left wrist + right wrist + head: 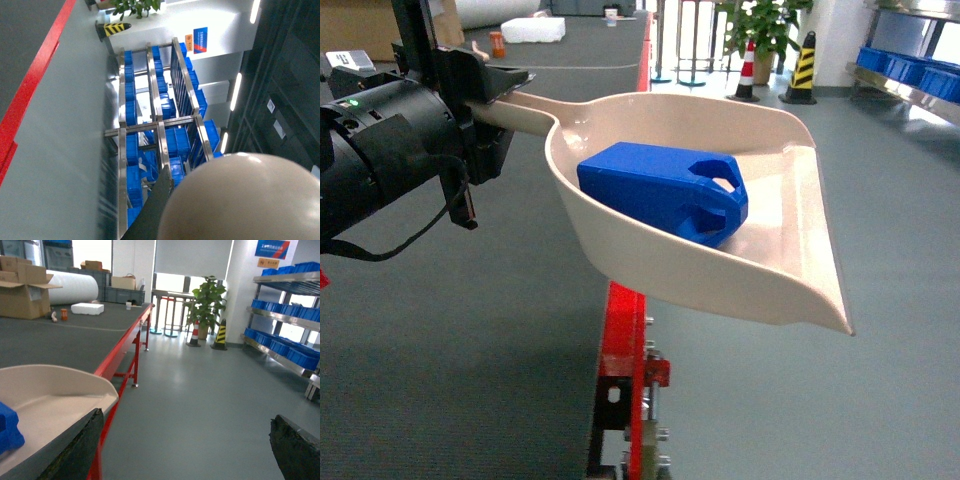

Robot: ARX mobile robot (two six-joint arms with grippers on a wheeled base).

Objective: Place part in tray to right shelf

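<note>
Left hand [492,92]: my left arm's black hand is clenched on the long handle of the tray [790,215], carrying the cream scoop in the air above the red edge of the long dark table [575,55] and the grey floor [880,400]. The scoop's flat lip points to the right and toward the camera in the head view. The part [665,190], a bright blue block, lies on its side inside the tray against the near curved wall, its handle loop facing the lip. In the left wrist view the tray's rounded underside [240,200] fills the lower right, with a steel rack of blue bins [165,145] beyond it. Right hand: the two dark fingers [75,450] at the bottom corners of the right wrist view stand wide apart, released, with the left one just under the tray rim [65,385]; a blue corner of the part [7,427] shows at far left. A traffic cone [194,334] and a potted plant [207,302] stand in the background.
</note>
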